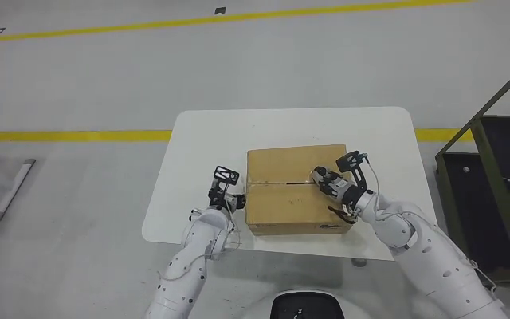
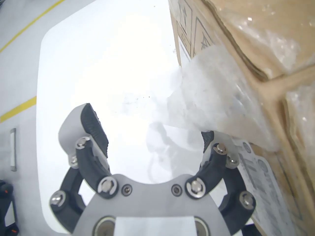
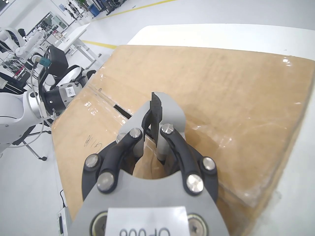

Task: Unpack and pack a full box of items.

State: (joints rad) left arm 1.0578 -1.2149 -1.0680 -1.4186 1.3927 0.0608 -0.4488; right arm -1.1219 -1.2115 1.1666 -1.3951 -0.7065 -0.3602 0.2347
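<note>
Tape (image 2: 214, 99) partly hides one left end effector (image 2: 150, 128) finger (image 2: 208, 140).

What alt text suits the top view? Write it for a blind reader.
A closed cardboard box sits on a white table, with the right tool shut over its taped top seam and the left tool open beside one end of it. Yellow lines cross the grey floor beyond.
</note>
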